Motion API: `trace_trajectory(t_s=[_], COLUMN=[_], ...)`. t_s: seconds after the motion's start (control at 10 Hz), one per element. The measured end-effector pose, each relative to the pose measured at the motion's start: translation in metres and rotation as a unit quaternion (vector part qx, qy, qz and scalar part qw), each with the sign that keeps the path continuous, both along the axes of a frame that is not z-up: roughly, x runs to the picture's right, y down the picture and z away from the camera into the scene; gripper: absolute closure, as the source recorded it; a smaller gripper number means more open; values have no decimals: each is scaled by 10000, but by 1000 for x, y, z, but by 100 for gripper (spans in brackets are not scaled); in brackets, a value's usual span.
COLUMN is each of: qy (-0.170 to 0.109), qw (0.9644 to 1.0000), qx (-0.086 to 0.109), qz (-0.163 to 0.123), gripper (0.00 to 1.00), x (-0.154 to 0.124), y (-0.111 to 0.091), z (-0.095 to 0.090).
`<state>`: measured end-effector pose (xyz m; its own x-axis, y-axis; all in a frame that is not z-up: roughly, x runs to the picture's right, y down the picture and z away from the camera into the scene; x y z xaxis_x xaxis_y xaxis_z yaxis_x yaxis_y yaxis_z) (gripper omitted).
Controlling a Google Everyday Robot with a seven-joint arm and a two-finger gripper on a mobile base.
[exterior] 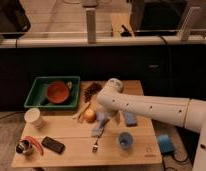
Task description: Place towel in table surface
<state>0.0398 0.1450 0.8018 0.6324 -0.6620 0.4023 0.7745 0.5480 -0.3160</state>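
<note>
The towel (97, 128), a small wrinkled pale blue-grey cloth, lies on the light wooden table surface (71, 132) just right of centre, beside an orange fruit. My gripper (105, 118) hangs from the white arm (146, 107), which reaches in from the right. It sits directly over the towel's upper end with its jaws spread. Whether it touches the cloth I cannot tell.
A neat blue pad (130, 119) lies right of the towel, with a blue cup (125, 141) and a fork (96, 145) in front. An orange fruit (89, 116), a green tray (37, 95) with a red bowl, a white cup (34, 118), a black phone (53, 145) and a metal can (23, 148) stand to the left.
</note>
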Motion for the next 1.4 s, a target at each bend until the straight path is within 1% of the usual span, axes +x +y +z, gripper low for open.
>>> trace_trajectory(t_s=[0.1,0.7,1.4], qy=[-28,-157,-308], qw=[10000,9994,9986], qx=[-62,-267,-401], qz=[42,156,136], gripper=[20,20,20], x=[-1,-13,-27], y=[3,15,28], z=[4,17,26])
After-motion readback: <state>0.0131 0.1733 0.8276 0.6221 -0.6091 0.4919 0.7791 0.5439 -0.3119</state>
